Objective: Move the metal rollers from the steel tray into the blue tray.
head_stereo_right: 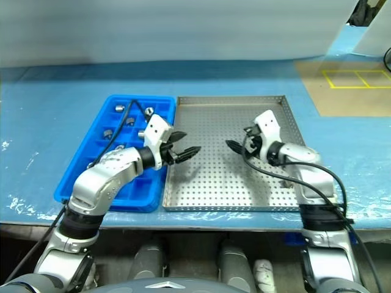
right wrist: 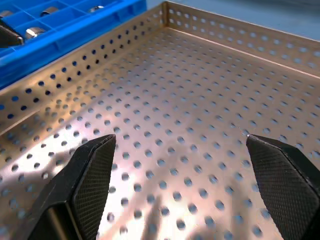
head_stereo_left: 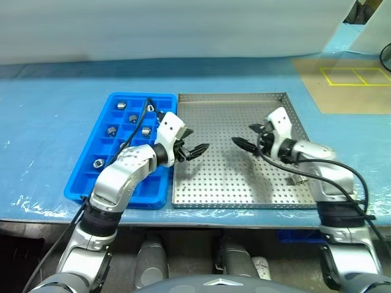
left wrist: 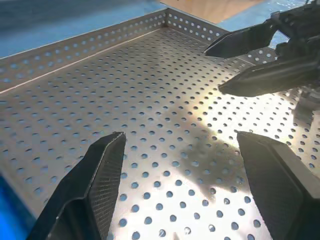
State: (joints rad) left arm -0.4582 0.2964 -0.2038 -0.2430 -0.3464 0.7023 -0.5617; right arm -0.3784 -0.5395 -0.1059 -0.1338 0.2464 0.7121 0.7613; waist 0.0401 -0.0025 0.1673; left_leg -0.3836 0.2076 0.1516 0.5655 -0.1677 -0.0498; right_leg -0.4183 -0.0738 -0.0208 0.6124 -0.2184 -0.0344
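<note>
Metal rollers [head_stereo_left: 98, 163]: several, each lying in its own square compartment of the blue tray [head_stereo_left: 85, 186], which sits on the blue table [head_stereo_left: 43, 128] touching the left side of the steel tray [head_stereo_left: 232, 201]; one more lies on the steel tray's perforated floor, by the right arm. Left gripper [head_stereo_left: 194, 149]: fingers apart, nothing between them, over the steel tray's left part. Right gripper [head_stereo_left: 245, 139]: fingers apart, nothing held, over its right part, pointing toward the left gripper
</note>
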